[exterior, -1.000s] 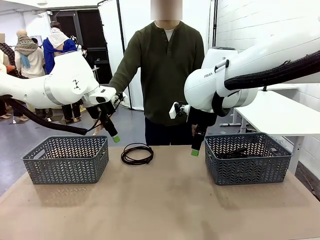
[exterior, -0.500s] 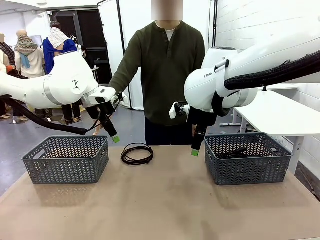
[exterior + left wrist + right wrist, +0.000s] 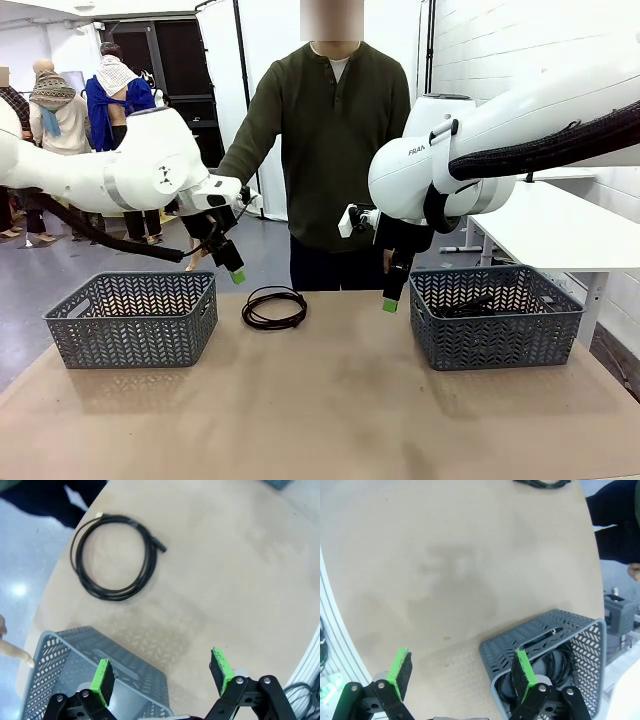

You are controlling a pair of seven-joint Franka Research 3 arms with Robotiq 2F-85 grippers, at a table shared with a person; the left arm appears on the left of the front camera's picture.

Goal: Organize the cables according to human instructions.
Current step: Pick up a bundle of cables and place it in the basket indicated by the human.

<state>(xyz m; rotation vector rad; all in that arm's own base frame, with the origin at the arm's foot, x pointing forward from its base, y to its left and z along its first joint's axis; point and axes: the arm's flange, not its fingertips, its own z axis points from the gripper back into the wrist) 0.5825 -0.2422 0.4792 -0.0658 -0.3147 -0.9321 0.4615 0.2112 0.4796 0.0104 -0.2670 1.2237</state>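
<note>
Main risk imo: that coiled cable [image 3: 274, 307] is loose and thin, lying flat on the table [image 3: 330, 410] near the far edge, btwn the two baskets. If I come down off-centre I'll snag one loop and it'll unwind. My left gripper [image 3: 233, 272] hangs tilted just right of the left basket [image 3: 132, 318], jaws wide, holding nothing. My right gripper [image 3: 390, 300] hangs tilted too, just left of the right basket [image 3: 495, 315], also wide and empty; that basket's got cables in it already.

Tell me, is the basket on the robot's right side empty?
No. The right basket holds coiled black cables; the right wrist view shows them lying in its bottom.
</note>
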